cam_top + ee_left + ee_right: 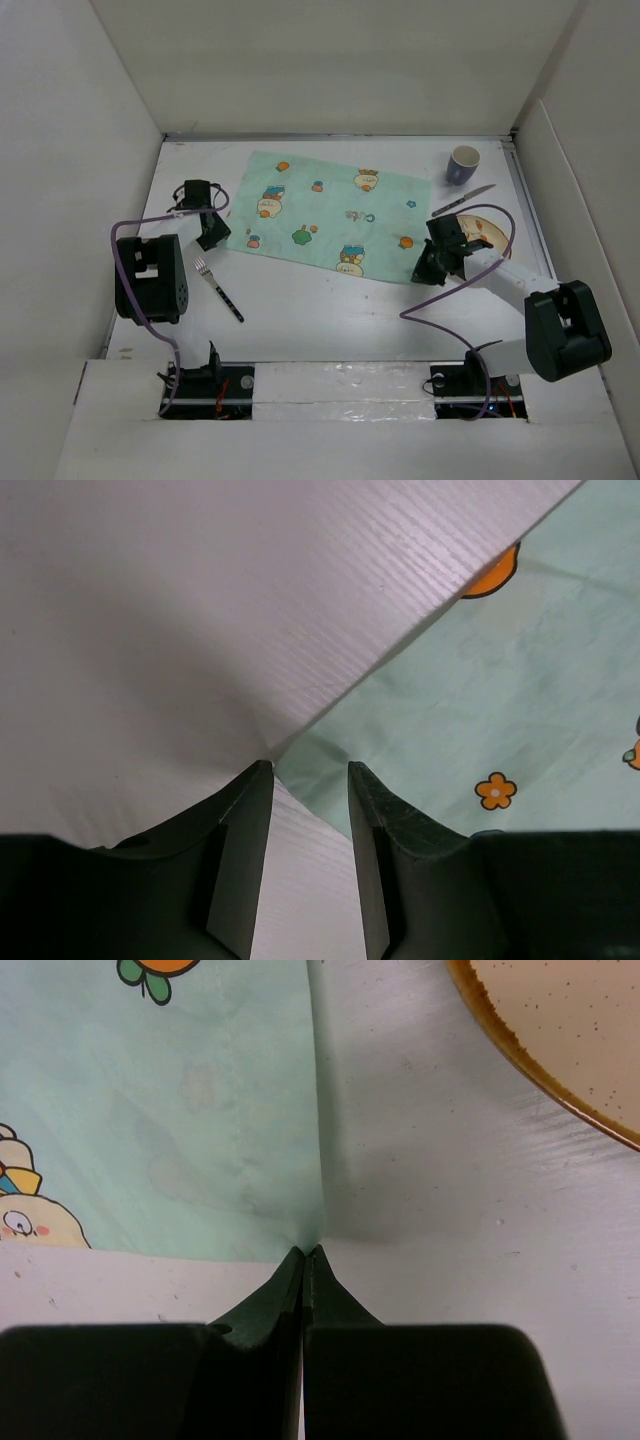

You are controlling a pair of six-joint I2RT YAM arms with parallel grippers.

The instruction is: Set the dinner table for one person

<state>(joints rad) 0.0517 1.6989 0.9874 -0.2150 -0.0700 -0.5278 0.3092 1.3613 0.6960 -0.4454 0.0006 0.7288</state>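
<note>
White surface (330, 310) carries a cartoon-printed mat (330, 215): my right pincer (308, 1252) is clamped on its near-right corner, my left pincer (310, 768) narrowly parted at its near-left corner.

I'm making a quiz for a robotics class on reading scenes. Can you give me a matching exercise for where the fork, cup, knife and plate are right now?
Things:
1. fork
2. cup
3. knife
4. plate

Places:
A. partly hidden under the right arm
B. far right corner of the dinner table
C. on bare surface off the left end of the mat
D. lying between the cup and the plate

Pairs: 1-C, 2-B, 3-D, 4-A
</note>
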